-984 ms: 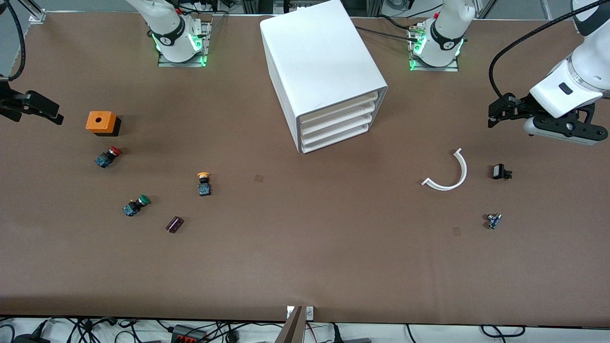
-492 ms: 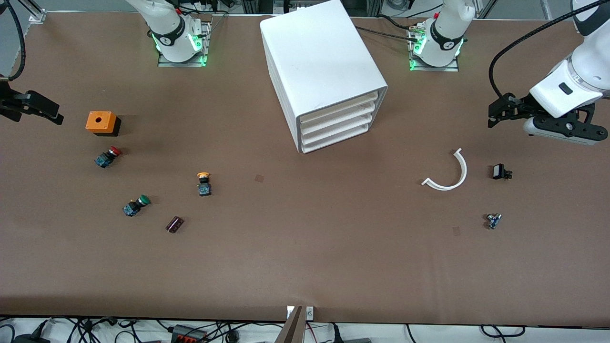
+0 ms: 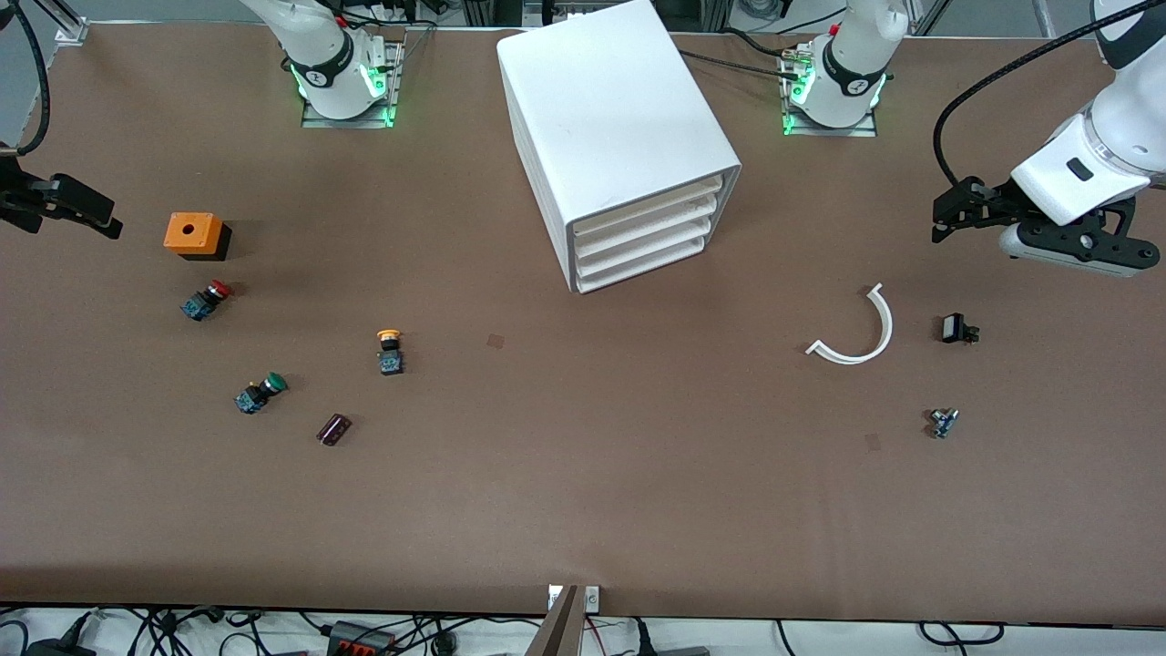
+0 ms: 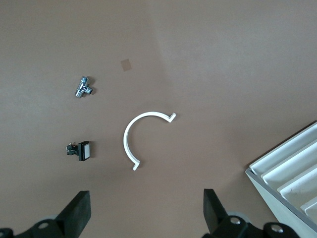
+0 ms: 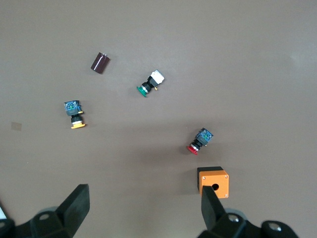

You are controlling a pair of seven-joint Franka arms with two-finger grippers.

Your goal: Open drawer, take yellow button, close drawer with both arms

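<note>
The white cabinet (image 3: 619, 118) stands in the middle of the table between the two bases, and its top drawer (image 3: 649, 202) is closed like the three below it. A corner of the cabinet (image 4: 292, 168) shows in the left wrist view. The yellow-capped button (image 3: 390, 351) lies on the table toward the right arm's end, nearer the front camera than the cabinet. It also shows in the right wrist view (image 5: 74, 115). My left gripper (image 3: 940, 223) hangs open and empty (image 4: 147, 208) over the left arm's end. My right gripper (image 3: 107, 223) hangs open and empty (image 5: 143, 203) beside the orange box.
Around the button lie an orange box (image 3: 192, 234), a red-capped button (image 3: 206, 299), a green-capped button (image 3: 260, 393) and a dark cylinder (image 3: 333, 428). Toward the left arm's end lie a white curved strip (image 3: 861, 330), a small black part (image 3: 956, 328) and a metal fitting (image 3: 944, 422).
Both grippers have barely shifted and stay open. Nothing on the table has moved.
</note>
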